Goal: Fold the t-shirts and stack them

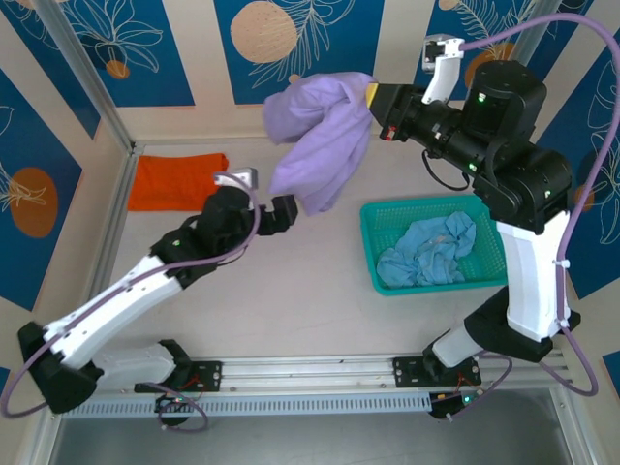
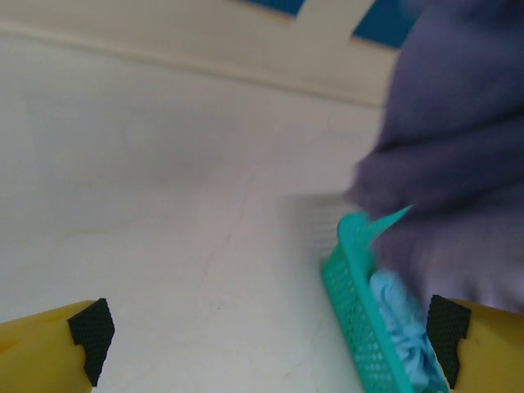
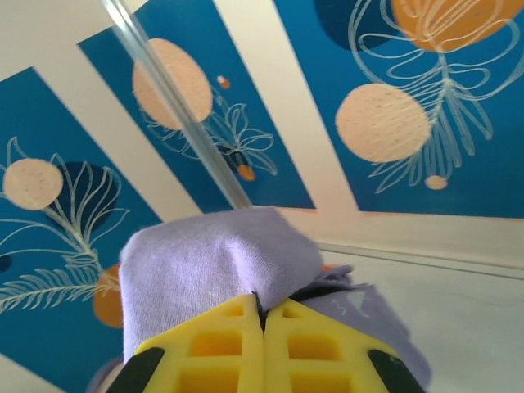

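Hanging lengthwise from the clamped right gripper [image 1: 373, 97] at upper centre, the lavender t-shirt [image 1: 320, 145] dangles just right of the wide-open left gripper [image 1: 287, 213].

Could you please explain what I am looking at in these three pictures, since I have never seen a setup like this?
These are two robot arms bolted side by side at the near edge of a table, each ending in a two-fingered tool. The overhead view comes from a fixed camera above and behind the arms; the other two come from small cameras on each wrist, so the yellow fingers you see there belong to that arm.

The right tool is shut on a lavender t-shirt, holding it up so that it hangs in the air; its wrist view shows the cloth pinched between the fingers. The left tool is open, near the shirt's lower end.

On the table lie an orange t-shirt, folded at the far left, and a teal mesh basket holding a crumpled pale blue t-shirt.
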`<action>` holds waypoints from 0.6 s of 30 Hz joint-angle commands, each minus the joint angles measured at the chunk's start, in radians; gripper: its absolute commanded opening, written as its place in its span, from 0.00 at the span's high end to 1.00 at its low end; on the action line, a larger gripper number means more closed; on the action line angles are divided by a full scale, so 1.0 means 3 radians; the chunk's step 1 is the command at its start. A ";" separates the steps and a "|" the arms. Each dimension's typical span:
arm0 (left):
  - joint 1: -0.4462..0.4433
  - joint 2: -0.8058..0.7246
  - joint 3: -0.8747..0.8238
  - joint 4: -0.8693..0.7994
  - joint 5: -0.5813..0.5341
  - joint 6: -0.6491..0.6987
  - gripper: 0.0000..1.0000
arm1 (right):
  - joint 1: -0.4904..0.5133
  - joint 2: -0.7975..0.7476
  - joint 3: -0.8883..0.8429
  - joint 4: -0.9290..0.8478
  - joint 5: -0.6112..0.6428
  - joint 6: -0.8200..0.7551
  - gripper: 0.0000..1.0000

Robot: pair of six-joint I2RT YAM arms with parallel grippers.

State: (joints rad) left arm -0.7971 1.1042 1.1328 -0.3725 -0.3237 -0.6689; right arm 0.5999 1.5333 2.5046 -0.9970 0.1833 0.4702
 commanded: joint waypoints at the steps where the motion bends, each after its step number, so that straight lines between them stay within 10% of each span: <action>1: -0.0013 -0.0280 0.0070 -0.0274 -0.0507 -0.0076 0.00 | 0.0047 0.0238 -0.0236 -0.0110 -0.0221 -0.0009 1.00; 8: 0.0013 -0.0564 -0.0527 -0.0021 -0.0631 -0.0066 0.01 | 0.0071 0.0292 -0.1777 0.0251 -0.0448 0.0198 0.97; 13: 0.0065 -0.0256 -0.0867 0.0092 -0.0477 -0.0309 0.19 | 0.0037 0.0334 -0.2456 0.0128 -0.0318 0.0291 0.46; 18: 0.0069 -0.0016 -0.1043 0.0021 -0.0449 -0.0380 0.14 | -0.0317 -0.0313 -0.3363 0.0075 0.0051 0.0524 0.25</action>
State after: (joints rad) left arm -0.7856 1.0969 0.8307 -0.3717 -0.4702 -0.7544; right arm 0.5739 1.6096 1.5944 -0.9539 0.1432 0.5739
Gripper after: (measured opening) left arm 0.853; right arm 0.717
